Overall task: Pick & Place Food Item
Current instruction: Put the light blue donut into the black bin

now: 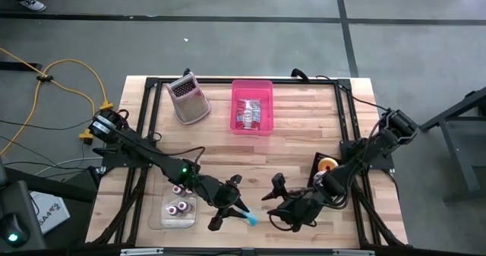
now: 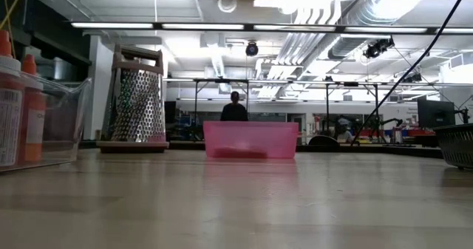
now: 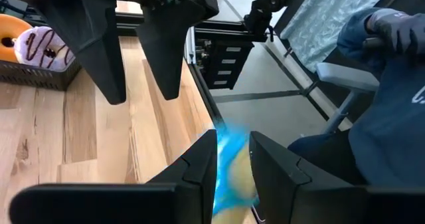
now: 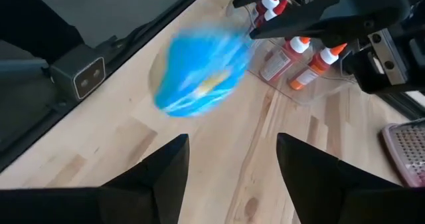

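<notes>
the left pincer [image 1: 231, 213] hangs near the front edge of the bench [image 1: 296, 146], its fingers [image 3: 199, 167] pinching a blue-wrapped food item [image 1: 250, 219]. in the left wrist view only a strip of the blue wrapper shows between the two dark fingers, with something yellowish inside; the rest is covered by the fingers. in the right wrist view the item [image 4: 198, 74] is a blurred blue shape with a yellow patch, so what food it is cannot be made out.

the right pincer [image 1: 279, 199] sits just beside it, pointing toward the item, fingers [image 4: 163, 171] spread wide and holding nothing. whether the item touches the bench cannot be told from above.

behind the left arm a clear tray [image 1: 163, 214] holds sauce bottles [image 1: 181, 207], partly hidden by the arm. at the back stand a metal grater [image 1: 187, 99] and a pink bin [image 1: 252, 127] with packets inside. a dark basket [image 1: 319, 163] with a donut [image 1: 328, 165] is half covered by the right arm.

the low view shows neither pincer clearly, only a blurred yellowish edge at the top. a person [image 2: 235, 108] stands far behind the pink bin, and another person's dark blue sleeve [image 3: 378, 98] is cut off at the edge of the left wrist view.
</notes>
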Robot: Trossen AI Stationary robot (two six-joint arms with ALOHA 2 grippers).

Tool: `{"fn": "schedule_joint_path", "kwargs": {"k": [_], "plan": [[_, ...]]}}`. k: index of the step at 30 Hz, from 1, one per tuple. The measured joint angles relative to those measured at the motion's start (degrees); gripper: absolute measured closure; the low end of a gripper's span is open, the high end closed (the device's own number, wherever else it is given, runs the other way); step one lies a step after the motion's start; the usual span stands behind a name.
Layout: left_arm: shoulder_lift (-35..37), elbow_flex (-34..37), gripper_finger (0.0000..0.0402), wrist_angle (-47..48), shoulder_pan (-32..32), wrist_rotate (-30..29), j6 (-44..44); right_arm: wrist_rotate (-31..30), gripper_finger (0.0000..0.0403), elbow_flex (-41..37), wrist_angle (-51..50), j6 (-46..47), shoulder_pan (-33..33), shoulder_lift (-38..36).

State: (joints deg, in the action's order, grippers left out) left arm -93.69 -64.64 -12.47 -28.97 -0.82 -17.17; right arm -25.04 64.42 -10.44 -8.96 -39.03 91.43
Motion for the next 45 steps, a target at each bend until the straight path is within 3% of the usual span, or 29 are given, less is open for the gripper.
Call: {"fn": "schedule_joint_path", "kwargs": {"k": [11,25,38,45], "plan": [[0.0,0.0,0.0363,0.7,0.0,1.9,-0.2,0.1,0.0188,0.0,-0.2,3.4,0.0,0.0],[0.0,0.0,0.0363,1.5,0.1,2.4,-0.1,0.1,0.0188,0.0,-2.7,8.7,0.0,0.0],[0.0,0.0,0.029,4.8,-0.1,2.4,0.9,4.1,0.0188,0.0,-2.5,9.2,1.3,1.1],[0.0,0.0,0.0283,4.7,-0.9,2.5,0.8,7.0,0.0188,0.0,-1.5,8.1,3.7,6.1]]}}
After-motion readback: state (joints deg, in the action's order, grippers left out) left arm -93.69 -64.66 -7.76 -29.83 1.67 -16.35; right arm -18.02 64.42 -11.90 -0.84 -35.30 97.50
